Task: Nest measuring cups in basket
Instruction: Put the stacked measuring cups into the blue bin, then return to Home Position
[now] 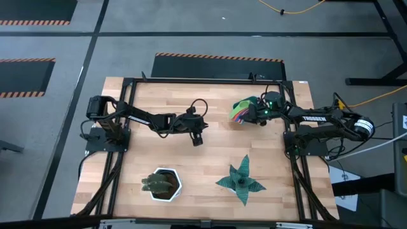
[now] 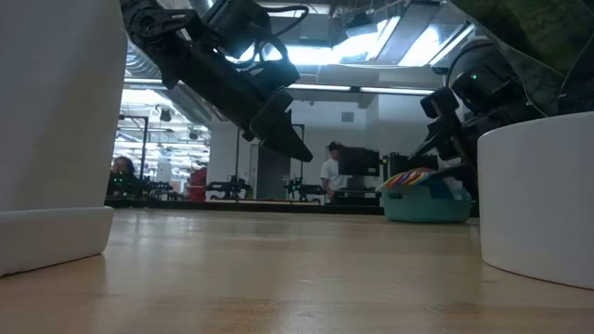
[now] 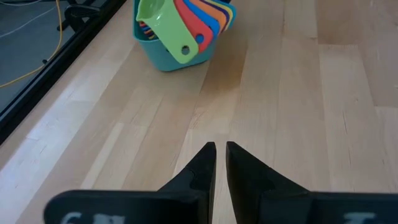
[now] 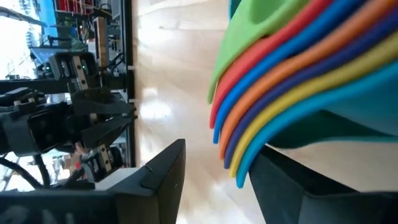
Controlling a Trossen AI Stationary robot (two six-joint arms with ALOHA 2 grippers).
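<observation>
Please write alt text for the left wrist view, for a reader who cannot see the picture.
A small teal plastic basket stands on the light wooden table, holding nested plastic measuring cups whose green, red, blue and orange handles fan over its rim. Nearer the camera, the left claw is shut, holding nothing.

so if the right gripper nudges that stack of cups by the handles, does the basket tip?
Possibly. The measuring cups fan their handles out past the basket rim on one side, so weight likely sits off-centre. The basket looks like light plastic on smooth wood; it would probably slide first.
</observation>
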